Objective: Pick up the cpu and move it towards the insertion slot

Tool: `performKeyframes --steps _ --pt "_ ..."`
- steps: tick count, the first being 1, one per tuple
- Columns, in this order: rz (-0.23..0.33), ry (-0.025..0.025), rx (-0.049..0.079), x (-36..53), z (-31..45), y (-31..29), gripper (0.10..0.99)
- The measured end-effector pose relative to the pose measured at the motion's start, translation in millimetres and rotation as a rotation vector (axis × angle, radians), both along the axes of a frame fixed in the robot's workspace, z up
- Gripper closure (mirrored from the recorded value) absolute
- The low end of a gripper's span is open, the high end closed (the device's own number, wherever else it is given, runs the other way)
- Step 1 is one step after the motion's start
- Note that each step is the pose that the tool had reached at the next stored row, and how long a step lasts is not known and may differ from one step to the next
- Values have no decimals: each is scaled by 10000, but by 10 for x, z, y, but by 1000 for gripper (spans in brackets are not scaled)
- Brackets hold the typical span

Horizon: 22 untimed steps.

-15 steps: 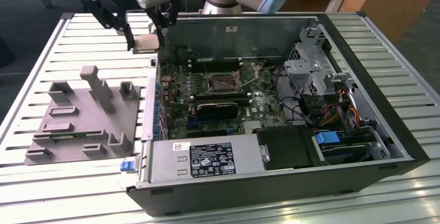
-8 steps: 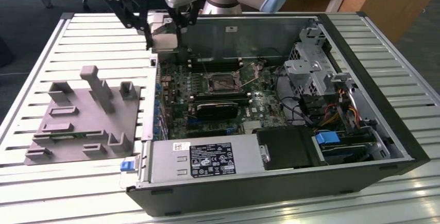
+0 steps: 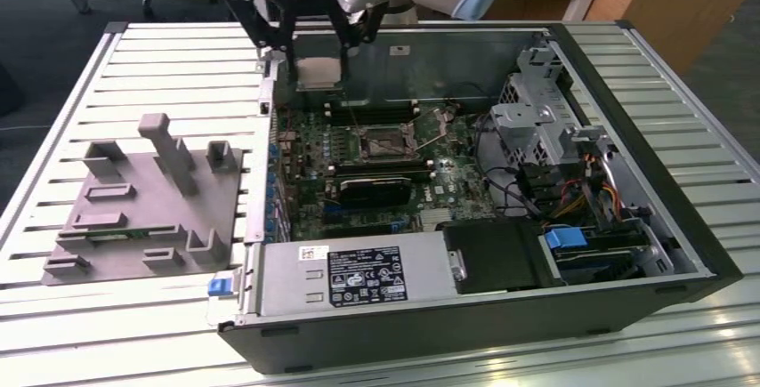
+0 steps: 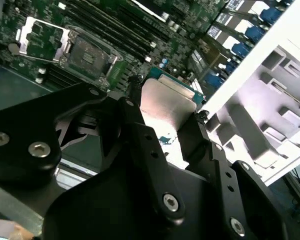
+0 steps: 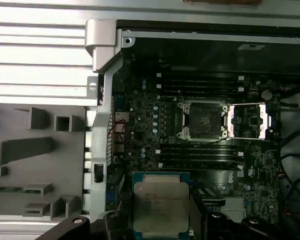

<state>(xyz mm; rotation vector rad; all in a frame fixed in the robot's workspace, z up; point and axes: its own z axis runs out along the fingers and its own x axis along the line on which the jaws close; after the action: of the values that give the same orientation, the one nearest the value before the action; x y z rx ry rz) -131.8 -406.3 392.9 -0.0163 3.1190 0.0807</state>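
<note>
Gripper [image 4: 165, 125]: black fingers [image 4: 140, 140] sit closest to the second wrist view, clamped on two edges of the cpu.
Cpu [image 5: 160, 202]: held up in the air over the far left part of the open computer case [image 3: 665, 227] in the exterior view, not touching the board.
How it handles: probably light, flat and stiff. Its shiny top looks slippery. The underside is likely easy to hurt, so the side edges are the best place to hold.
Insertion slot [image 5: 203, 119]: open, with its silver frame lifted, well apart from the cpu.
Grey fixture [image 3: 142, 200]: sits left of the case on the slatted table [image 3: 71, 76].
</note>
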Motion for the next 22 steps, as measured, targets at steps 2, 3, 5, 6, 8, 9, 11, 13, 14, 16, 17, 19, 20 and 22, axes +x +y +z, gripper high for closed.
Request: performKeyframes --steps 2,3,5,6,8,9,11,13,14,16,17,19,20,22 --pt "0 3 0 87 0 0 549" --pt "-1 4 0 126 0 0 549" --pt "0 5 0 202 0 0 549" --pt "0 6 0 240 0 0 549" --pt "0 8 0 312 0 0 549" --pt "0 9 0 345 0 0 549" --pt "-1 12 0 414 0 0 549" --pt "1 16 0 484 0 0 549" --pt "0 19 0 522 0 0 549" --pt "0 25 0 594 -1 0 549" --pt "0 27 0 631 -1 0 549" --pt "0 32 0 700 -1 0 549" --pt "0 34 0 731 -2 0 549" --pt "0 37 1 788 -5 1 549"
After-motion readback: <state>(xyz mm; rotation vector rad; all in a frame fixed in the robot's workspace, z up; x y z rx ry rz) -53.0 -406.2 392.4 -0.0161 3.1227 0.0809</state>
